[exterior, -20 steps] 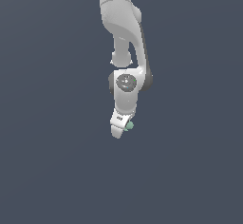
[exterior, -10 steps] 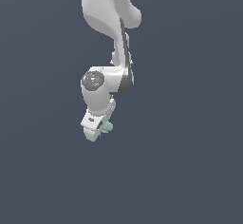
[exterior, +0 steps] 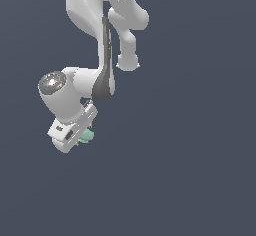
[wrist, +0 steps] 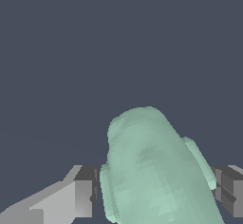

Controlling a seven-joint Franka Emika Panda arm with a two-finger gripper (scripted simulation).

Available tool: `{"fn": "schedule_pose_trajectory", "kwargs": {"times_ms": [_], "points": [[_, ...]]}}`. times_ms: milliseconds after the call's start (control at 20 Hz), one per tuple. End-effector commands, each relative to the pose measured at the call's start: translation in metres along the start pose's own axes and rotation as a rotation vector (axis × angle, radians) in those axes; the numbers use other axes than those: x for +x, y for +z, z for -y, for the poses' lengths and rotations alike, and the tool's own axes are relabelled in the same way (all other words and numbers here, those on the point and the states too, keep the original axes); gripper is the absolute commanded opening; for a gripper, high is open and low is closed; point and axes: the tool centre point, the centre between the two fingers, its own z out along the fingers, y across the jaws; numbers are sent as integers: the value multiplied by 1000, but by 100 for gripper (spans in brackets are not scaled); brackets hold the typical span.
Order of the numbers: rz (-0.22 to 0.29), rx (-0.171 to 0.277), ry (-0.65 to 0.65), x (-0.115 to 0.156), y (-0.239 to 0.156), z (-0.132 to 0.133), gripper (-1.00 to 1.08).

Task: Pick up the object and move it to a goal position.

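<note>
The object is a small pale mint-green lump that peeks out beside the white hand of the arm in the exterior view. In the wrist view the object fills the space between the two grey fingers, which press on both its sides. My gripper is shut on it and hangs at the exterior view's lower left, tilted. Most of the lump is hidden behind the hand in the exterior view.
The white arm reaches down from the top of the exterior view, with its round wrist joint just above the hand. Behind everything is a plain dark grey-blue background.
The arm has swung toward the exterior view's left over the last second, carrying the mint-green object with it. The hand has tilted further. The grip on the object is unchanged.
</note>
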Motion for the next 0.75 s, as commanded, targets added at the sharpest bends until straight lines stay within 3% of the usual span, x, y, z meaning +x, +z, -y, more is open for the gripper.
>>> {"fn": "schedule_pose_trajectory", "kwargs": {"times_ms": [0,700], "points": [[0,1,-2,-13,-5,-12,-100],[1,0,-2,-40,-16,-38,-100]]}}
